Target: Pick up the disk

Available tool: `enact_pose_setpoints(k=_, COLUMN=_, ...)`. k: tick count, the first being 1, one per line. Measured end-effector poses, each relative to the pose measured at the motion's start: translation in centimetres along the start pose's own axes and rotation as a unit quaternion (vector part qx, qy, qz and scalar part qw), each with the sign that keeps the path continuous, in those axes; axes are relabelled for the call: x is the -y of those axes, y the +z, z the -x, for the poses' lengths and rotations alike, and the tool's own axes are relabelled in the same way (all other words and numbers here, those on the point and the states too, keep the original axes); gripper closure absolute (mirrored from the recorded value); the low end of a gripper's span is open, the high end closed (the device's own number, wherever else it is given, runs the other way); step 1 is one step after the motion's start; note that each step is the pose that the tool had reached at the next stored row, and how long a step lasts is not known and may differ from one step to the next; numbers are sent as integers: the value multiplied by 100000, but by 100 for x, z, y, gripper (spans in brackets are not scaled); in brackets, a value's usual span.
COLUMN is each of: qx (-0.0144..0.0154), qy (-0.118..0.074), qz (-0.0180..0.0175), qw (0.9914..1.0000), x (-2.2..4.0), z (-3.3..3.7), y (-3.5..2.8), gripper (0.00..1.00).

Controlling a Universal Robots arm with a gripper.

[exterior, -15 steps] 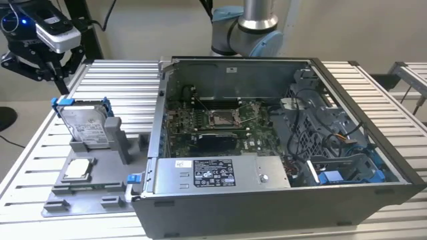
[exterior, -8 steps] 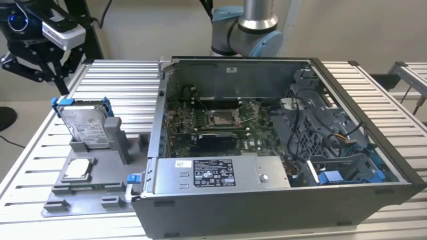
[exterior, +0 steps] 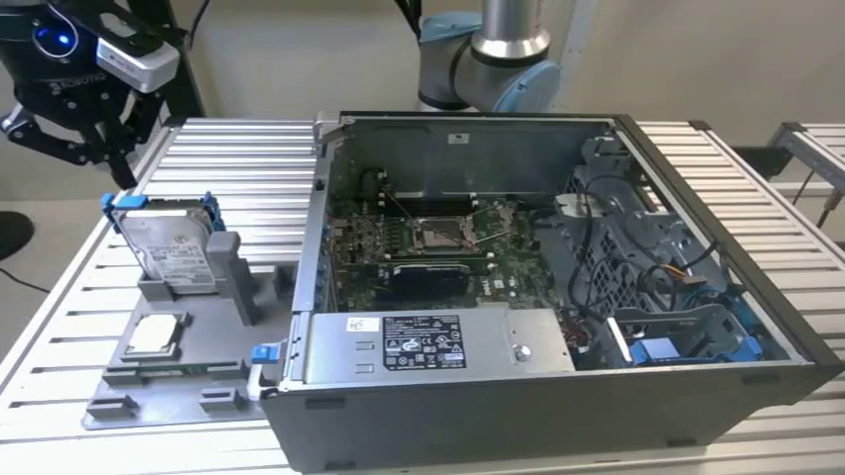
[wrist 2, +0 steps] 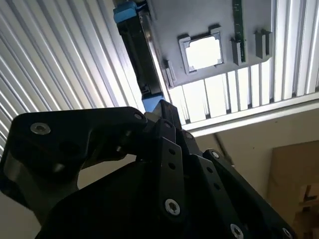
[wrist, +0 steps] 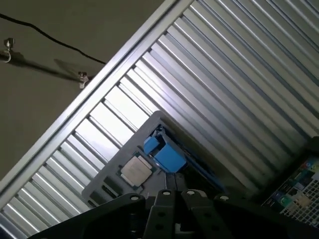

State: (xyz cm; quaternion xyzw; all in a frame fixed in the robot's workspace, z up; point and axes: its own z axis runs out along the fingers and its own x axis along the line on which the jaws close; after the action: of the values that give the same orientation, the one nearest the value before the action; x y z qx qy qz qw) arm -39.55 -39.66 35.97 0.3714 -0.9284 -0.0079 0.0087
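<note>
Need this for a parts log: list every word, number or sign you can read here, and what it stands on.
Disk, white label: print too small to read.
Long grey box, black label: white print and symbols, too small to read.
Same box, small white sticker: too small to read.
Square chip: no legible marking.
Only "ROBOTIQ", on the gripper, can be quoted.

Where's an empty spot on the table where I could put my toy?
The ribbed table is bare beyond the disk, beside the computer case. Another bare strip lies past the case, at the exterior view's right. The grey holder and the case's inside are crowded.
</note>
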Motion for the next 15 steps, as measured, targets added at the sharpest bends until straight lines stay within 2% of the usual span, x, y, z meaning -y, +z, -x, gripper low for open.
enact_pose_setpoints(k=4, qx=-125, qy=-3619, qz=-88, qw=99934, x=0, z=0, y=0, gripper=100)
enact_pose_setpoints(k=8, qx=-199, qy=-7232, qz=-127, qw=99738, x=0, z=0, y=0, gripper=100)
enact_pose_setpoints(k=11, qx=-256, qy=-9947, qz=-157, qw=99504, x=0, z=0, y=0, gripper=100)
enact_pose_setpoints(k=15, qx=-329, qy=-13598, qz=-197, qw=99070, x=0, z=0, y=2, gripper=100)
